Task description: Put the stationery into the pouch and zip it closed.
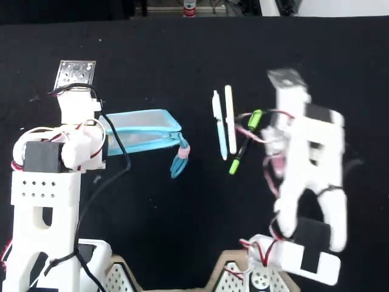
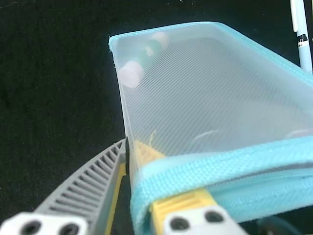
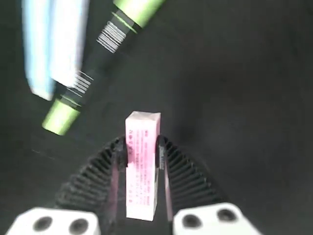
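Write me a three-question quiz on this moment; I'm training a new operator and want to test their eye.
1. Multiple choice: what do the right arm's jaws hold? A) scissors B) a pink eraser C) a ruler
2. True or false: the left arm's jaws grip the pouch at its edge.
3. Fill in: ___ pens lie beside the green marker on the table.
Key: 1 B; 2 true; 3 two.

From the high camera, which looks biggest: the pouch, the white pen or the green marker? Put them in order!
1. pouch, by far the largest.
2. white pen and green marker: about the same length, too close to rank.
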Robot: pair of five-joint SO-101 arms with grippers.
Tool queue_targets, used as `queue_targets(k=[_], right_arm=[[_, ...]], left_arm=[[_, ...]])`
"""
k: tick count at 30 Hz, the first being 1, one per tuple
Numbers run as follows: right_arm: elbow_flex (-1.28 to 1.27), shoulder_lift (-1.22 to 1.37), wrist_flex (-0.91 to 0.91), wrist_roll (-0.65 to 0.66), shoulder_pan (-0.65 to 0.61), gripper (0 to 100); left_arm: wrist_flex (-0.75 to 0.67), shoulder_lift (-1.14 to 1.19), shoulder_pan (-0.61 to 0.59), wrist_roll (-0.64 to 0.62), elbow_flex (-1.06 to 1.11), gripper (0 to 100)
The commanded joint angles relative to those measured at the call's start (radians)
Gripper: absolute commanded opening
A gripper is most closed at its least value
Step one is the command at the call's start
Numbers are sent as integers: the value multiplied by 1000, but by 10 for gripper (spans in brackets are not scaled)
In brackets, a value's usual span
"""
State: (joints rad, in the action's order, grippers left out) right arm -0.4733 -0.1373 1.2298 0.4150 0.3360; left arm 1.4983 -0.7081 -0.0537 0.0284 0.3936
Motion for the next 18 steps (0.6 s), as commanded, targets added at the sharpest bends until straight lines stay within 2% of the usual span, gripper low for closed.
queue_targets(k=[1,5,11,18], right_arm=[[-77,-2,-133,95,196,11],[-136,53,-201,175,272,19],[-136,117,-166,264,288,165],[-77,134,-166,267,262,170]], left_arm=[[5,2,1,-3,8,30],[5,2,1,-3,7,30],[5,2,1,-3,8,30],[5,2,1,-3,8,30]])
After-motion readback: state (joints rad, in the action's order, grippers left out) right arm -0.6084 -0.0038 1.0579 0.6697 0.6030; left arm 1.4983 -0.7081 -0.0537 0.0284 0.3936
